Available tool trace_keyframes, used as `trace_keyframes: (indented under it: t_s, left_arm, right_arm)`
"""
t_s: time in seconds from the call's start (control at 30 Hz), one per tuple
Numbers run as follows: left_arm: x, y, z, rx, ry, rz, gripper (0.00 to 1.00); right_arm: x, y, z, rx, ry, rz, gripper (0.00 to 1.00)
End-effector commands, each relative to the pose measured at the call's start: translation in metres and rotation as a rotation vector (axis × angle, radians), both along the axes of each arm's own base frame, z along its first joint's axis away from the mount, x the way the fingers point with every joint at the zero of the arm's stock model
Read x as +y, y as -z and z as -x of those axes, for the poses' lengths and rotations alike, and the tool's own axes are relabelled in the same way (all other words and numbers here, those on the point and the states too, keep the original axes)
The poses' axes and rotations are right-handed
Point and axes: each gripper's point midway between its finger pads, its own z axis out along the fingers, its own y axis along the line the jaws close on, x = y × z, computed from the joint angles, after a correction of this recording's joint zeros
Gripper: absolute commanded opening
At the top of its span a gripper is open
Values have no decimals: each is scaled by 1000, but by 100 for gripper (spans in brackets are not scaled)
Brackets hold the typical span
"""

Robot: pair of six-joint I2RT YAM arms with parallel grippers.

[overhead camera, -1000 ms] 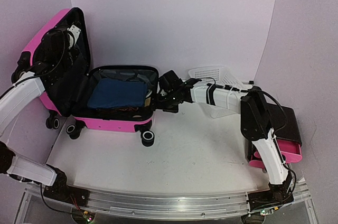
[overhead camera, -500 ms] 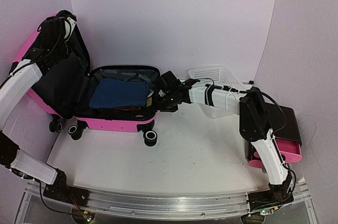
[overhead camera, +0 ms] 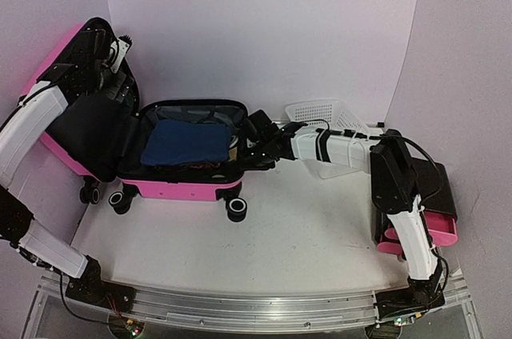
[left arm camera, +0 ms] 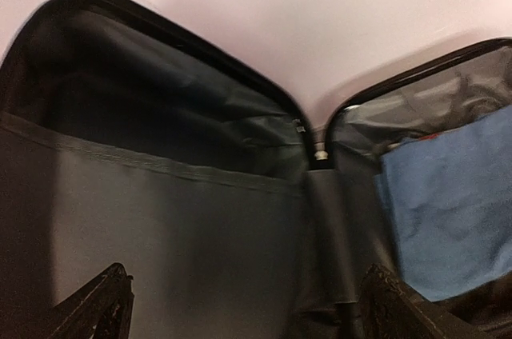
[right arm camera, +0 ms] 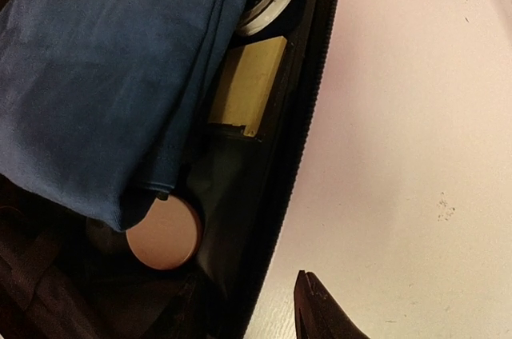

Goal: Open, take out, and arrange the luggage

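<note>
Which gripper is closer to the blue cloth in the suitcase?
Right. The right gripper is at the right rim of the suitcase, just beside the blue cloth. The left gripper is up by the raised lid, farther away.

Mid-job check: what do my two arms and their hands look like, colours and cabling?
The left arm and right arm match: white tubular links between black joint housings, on black bases. The right arm's forearm has black bands, and a thin black cable loops by its elbow. The left hand and right hand are black, with tapered dark fingers.
</note>
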Motion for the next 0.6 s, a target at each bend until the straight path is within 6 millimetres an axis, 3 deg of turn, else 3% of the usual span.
trace_keyframes:
  t_s: [0.0,0.2,0.33,0.4,0.57]
  left_arm:
    - [-40,-14,13,-14,177,281,99]
    - [-67,-9,18,20,277,439,99]
    - [-85,-10,22,43,344,547,99]
    - [-103,-13,29,70,421,636,99]
    - [-155,-26,52,168,656,888,99]
  right_arm:
    - [-68,44,26,133,41,253,37]
    - [-65,41,30,135,10,234,38]
    - [-55,35,29,120,-40,199,49]
    - [-50,24,27,101,-59,180,58]
    - [-37,-27,22,33,-113,103,78]
